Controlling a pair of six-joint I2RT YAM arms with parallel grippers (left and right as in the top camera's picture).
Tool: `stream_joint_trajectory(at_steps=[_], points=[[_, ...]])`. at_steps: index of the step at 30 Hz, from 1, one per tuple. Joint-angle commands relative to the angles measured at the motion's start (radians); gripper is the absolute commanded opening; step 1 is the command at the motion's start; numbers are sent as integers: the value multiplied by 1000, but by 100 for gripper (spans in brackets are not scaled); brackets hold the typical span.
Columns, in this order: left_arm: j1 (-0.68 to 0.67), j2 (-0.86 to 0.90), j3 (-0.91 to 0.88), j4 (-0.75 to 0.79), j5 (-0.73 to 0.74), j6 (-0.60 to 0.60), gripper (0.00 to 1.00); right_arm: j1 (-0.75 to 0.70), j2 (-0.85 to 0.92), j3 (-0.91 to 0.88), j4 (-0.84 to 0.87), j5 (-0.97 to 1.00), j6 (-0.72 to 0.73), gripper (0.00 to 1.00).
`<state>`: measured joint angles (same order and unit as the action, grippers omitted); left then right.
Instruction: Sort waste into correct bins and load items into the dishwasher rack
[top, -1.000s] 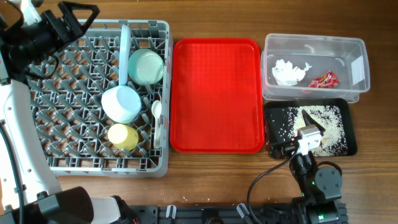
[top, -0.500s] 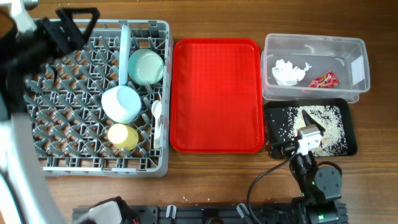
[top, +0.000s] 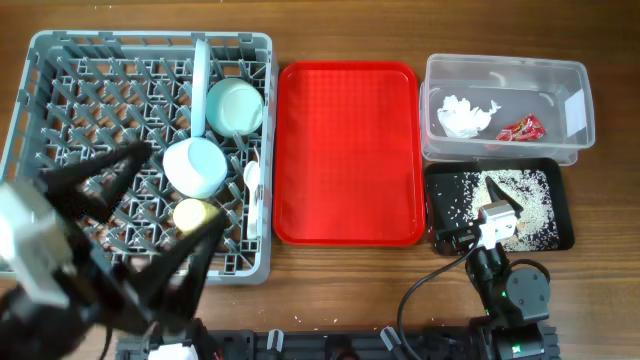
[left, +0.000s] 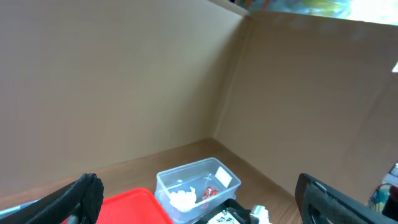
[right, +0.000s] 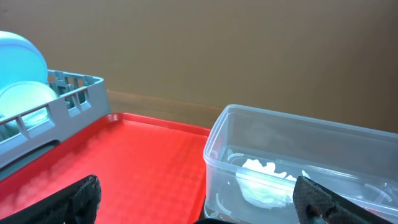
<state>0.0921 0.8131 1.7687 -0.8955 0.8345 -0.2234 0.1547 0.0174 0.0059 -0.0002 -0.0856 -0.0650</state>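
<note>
L gripper (top: 185, 185) is very near the top cam, so it looks huge and blurry. Its two fingers are spread wide w/ nothing held. It hides the bottom-left part of the grey rack (top: 150, 40) and some of the yellow cup (top: 195, 213). The rest of the L arm is cut off at the pic edge.

In the rack: blue plate (top: 200, 70) up on its edge, pale green bowl (top: 235, 107), and a light blue cup btw the bowl and the yellow cup. White spoon (top: 251, 178) lies by the rack's right wall. Fork: can't pick it out.

R gripper (right: 200, 202) hovers well above the black tray (top: 563, 232) w/ the rice bits (top: 535, 205). From the top it is too small to read. In the R wrist cam only its finger tips show, one in each bottom corner, so it is wide, w/ nothing held.

Clear tub (top: 505, 68) holds the white napkin (top: 463, 117) and red wrapper (top: 521, 127), a bit apart. Red tray (top: 347, 150) lies btw rack and tub on the desk (top: 340, 290).
</note>
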Motion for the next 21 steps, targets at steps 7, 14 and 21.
stream_joint_trajectory(at_steps=[7, 14, 21], points=[[-32, -146, -323, 1, -30, 13, 100, 5, -7, -1, 3, 3, 15, 100], [-86, -442, -951, 359, -341, 13, 100, 5, -7, -1, 3, 3, 15, 100], [-167, -660, -1456, 986, -735, -8, 100, 5, -7, -1, 3, 3, 15, 100]])
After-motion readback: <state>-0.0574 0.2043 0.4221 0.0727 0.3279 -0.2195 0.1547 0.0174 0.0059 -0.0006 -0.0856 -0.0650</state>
